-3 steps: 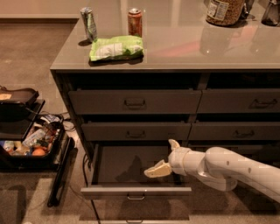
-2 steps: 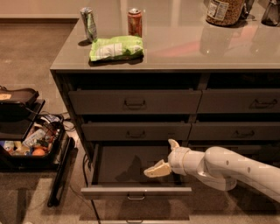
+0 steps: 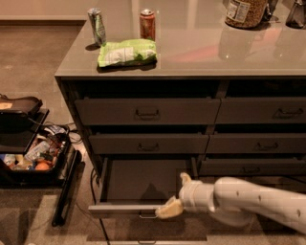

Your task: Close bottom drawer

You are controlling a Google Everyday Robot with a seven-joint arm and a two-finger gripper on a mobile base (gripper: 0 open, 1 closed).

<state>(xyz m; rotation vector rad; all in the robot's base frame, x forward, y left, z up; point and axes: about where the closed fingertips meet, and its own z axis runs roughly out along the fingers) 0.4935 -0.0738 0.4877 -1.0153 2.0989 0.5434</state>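
Observation:
The bottom drawer [image 3: 138, 184] on the left side of the cabinet is pulled out and open, and its dark inside looks empty. Its low front rim [image 3: 119, 209] lies nearest me, with a small metal loop handle [image 3: 148, 216] just below it. My gripper [image 3: 176, 194], on a white arm coming in from the right, is at the drawer's front right corner. Its fingers are spread open. The lower beige finger [image 3: 168, 209] lies on the front rim next to the handle, and the upper finger [image 3: 184, 178] points up over the drawer's inside. It holds nothing.
The upper drawers [image 3: 147, 111] are shut. On the countertop [image 3: 201, 57] are a silver-green can [image 3: 97, 26], a red can [image 3: 147, 24], a green bag [image 3: 126, 51] and a jar [image 3: 246, 12]. A black bin of items [image 3: 28, 160] and a black bar [image 3: 67, 191] lie on the floor at left.
My gripper has moved down and toward me, from over the drawer's inside to its front rim. The drawer stays pulled out about as far as before.

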